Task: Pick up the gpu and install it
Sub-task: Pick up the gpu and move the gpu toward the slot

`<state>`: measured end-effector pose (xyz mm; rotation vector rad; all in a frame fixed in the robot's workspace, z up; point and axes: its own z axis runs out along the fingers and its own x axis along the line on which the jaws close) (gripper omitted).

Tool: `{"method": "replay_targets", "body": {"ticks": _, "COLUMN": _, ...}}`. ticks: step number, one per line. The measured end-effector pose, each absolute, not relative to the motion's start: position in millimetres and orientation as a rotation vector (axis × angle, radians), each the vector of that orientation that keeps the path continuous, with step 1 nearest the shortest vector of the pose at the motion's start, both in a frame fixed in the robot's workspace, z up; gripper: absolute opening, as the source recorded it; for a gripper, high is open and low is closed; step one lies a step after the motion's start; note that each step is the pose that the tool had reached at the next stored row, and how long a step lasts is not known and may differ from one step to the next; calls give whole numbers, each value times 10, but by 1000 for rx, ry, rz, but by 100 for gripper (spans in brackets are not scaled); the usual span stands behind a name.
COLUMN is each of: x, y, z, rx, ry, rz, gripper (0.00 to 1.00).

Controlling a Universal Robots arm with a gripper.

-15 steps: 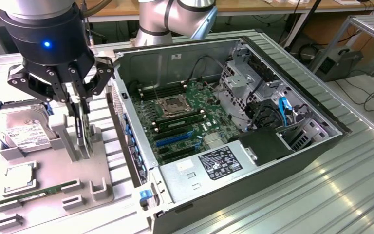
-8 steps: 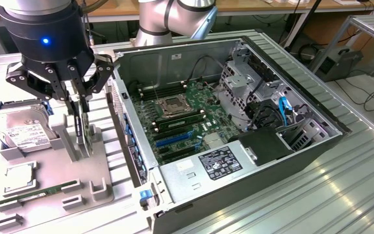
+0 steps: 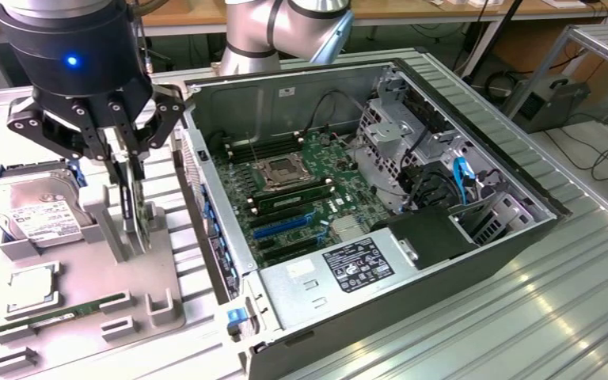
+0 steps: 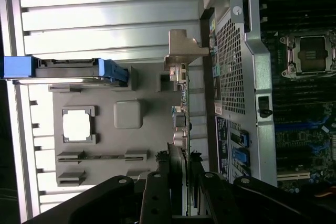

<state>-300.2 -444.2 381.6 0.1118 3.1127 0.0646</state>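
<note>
The gpu is a slim green card standing on edge in a slot of the grey parts holder, at the exterior view's left beside the open computer case. My gripper comes straight down over it, one finger against each face, shut on the card. In the wrist view the gpu runs edge-on away from my gripper, its silver bracket at the far end. Whether the card has left its slot I cannot tell. The motherboard lies exposed inside the case with blue expansion slots.
On the holder also sit a silver hard drive, a square processor and a thin green RAM stick. The case wall rises close beside the gpu. Drive cages and cables fill the case's far side.
</note>
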Motion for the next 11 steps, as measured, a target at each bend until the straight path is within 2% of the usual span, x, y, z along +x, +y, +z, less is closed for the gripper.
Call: {"method": "replay_targets", "body": {"ticks": 11, "x": -3002, "y": -4442, "z": 3862, "rx": 111, "ry": 3113, "rz": 65, "gripper": 26}}
